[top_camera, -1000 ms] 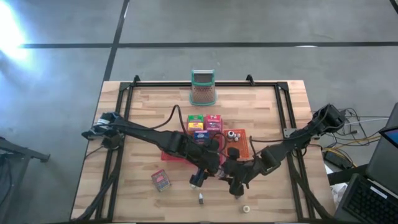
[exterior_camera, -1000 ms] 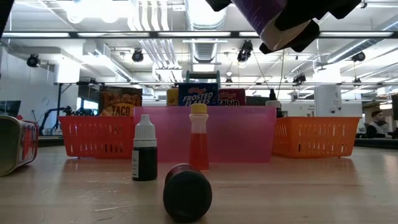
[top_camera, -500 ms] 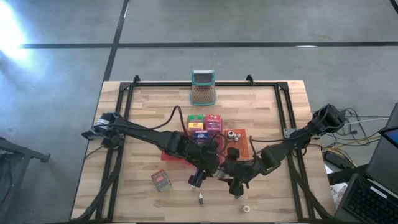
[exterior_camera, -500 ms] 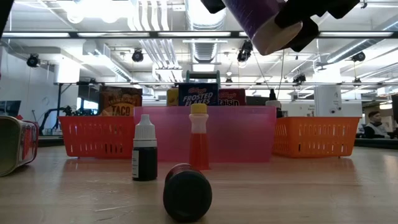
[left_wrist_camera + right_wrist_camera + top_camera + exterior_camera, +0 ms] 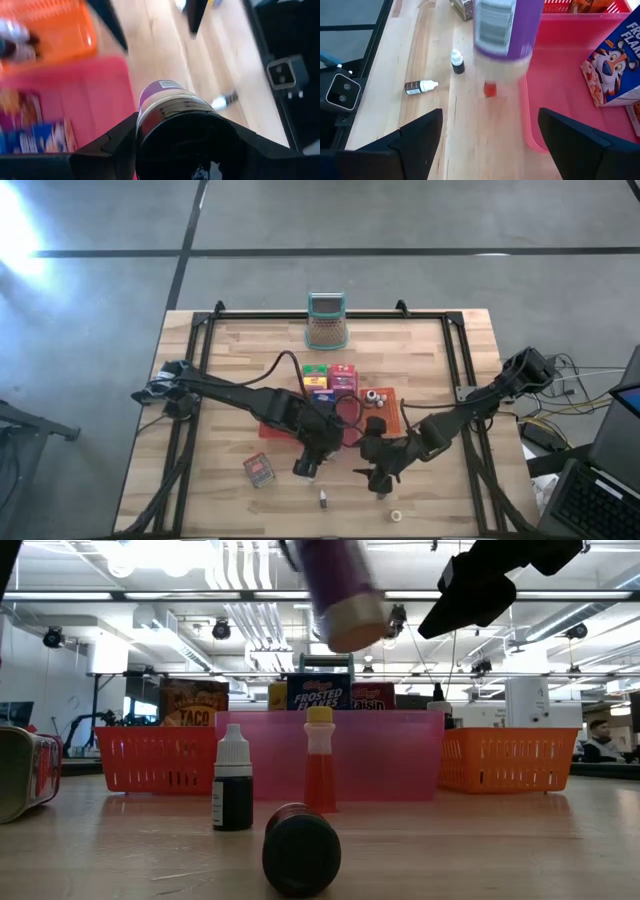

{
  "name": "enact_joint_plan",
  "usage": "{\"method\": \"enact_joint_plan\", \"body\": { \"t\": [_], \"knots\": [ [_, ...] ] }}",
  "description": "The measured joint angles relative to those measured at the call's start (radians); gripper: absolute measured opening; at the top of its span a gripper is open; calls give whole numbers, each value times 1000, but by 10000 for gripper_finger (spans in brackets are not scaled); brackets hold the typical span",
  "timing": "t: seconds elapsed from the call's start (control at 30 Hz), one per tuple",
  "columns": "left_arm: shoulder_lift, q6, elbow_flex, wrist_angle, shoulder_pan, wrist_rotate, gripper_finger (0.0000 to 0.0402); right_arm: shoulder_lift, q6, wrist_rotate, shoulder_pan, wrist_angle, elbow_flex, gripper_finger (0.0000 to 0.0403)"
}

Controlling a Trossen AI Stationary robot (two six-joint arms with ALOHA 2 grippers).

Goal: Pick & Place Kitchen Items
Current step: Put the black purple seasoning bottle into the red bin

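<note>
A purple-labelled bottle (image 5: 335,585) with a pale lower end hangs tilted above the table, with my left gripper (image 5: 308,465) shut on it, just in front of the pink tray (image 5: 275,430). My right gripper (image 5: 378,476) stands open beside it toward the table's right, with nothing between its fingers (image 5: 415,135). On the wood below stand a dark dropper bottle (image 5: 232,790) and a red bottle with a yellow cap (image 5: 320,765). A dark bottle (image 5: 300,850) lies on its side. Small cereal boxes (image 5: 330,380) stand in the tray. My left gripper pinches the purple bottle's upper part (image 5: 150,112) between its two fingers, one on each side of the round body. The fingers slant down from above. The bottle hangs below them, tilted, its pale end (image 5: 355,630) lowest, clear of the table and tray.
An orange tray (image 5: 390,410) with small jars adjoins the pink one. A teal-rimmed mesh holder (image 5: 326,320) stands at the far edge. A red tin (image 5: 258,470) lies near left; a small bottle (image 5: 324,500) and a white cap (image 5: 396,516) lie near the front edge.
My right gripper has opened and let go of the purple bottle. My left gripper has carried the bottle toward the table's left, away from the right gripper, and tipped it from slanting to nearer upright, pale end down.
</note>
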Motion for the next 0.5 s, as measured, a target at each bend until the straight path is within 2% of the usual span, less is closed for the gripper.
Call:
{"method": "enact_joint_plan", "body": {
  "t": [0.27,0.5],
  "knots": [
    [-12,-188,4,-284,0,-10,225,0,0,0,0,-2,0,339],
    [-64,-318,4,-462,-2,-109,225,0,0,0,0,-3,0,342]
  ]
}}
